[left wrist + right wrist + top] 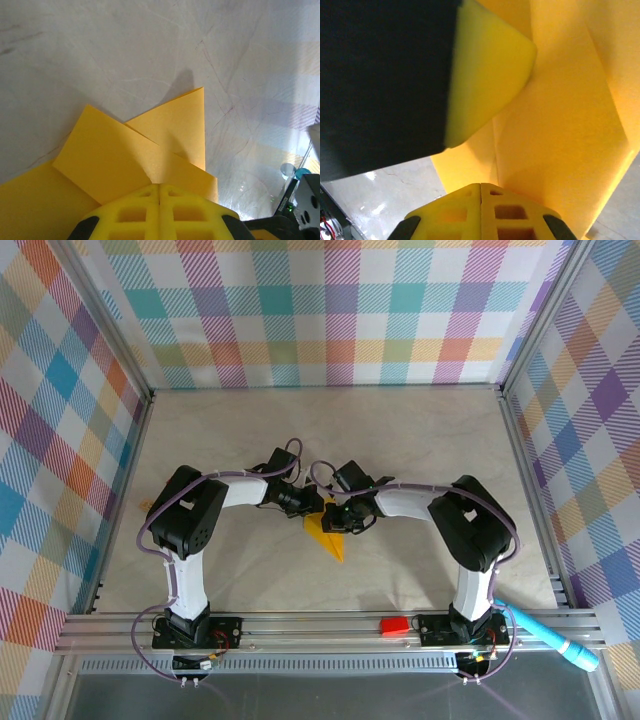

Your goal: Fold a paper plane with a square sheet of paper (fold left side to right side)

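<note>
From above, the thin yellow-orange paper sheet (330,538) lies flat near the middle of the pale marbled table (250,440). It is creased into a narrow shape whose tip points toward 5 o'clock. Both arms bend inward over it, the left tool (318,510) reaching in from 9 o'clock and the right tool (338,522) from 3 o'clock. They meet over the wider end of the paper, on its 12 o'clock side.

In the left wrist view the left tool (159,189) has its two yellow fingers pressed together with no gap and nothing between them, their tips over the paper (125,150). Folded flaps overlap there, one corner pointing to 1 o'clock and another to 11 o'clock.

In the right wrist view the right tool (480,186) is closed the same way, fingers together above the paper (560,130). A yellow finger of the left tool (485,65) stands just beyond at 12 o'clock; whether it touches the sheet cannot be told.

A small red block (394,625) sits on the metal rail (300,625) at the table's 6 o'clock edge. A light blue pen-like cylinder (555,637) lies toward 4 o'clock, well apart from the paper
</note>
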Controlling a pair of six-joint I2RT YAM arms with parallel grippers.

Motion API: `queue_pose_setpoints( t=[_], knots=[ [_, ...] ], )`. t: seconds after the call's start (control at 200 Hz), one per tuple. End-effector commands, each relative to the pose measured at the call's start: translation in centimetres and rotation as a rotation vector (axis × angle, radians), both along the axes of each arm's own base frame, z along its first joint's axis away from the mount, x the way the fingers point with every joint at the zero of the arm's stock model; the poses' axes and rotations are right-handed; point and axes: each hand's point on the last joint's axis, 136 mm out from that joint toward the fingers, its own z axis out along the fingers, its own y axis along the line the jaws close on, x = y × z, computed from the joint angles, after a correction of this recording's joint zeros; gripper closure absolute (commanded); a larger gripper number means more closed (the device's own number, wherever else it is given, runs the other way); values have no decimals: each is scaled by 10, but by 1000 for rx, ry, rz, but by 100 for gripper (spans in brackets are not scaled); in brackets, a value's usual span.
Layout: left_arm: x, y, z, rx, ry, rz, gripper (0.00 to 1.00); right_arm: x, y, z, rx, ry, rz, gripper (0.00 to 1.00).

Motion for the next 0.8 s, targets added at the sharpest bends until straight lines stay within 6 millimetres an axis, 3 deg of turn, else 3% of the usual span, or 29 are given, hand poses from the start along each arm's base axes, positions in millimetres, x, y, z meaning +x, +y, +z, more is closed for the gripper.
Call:
queue_pose_setpoints(
  t=[0.0,0.42,0.795],
  knots=[
    [-12,19,-26,122,54,34,100,-7,-4,-10,-23,31,25,100],
    [-6,33,-35,177,75,92,100,-41,-21,-17,-45,112,23,100],
    [-5,39,-38,190,79,103,100,-58,-31,-20,-63,137,15,100]
  ],
)
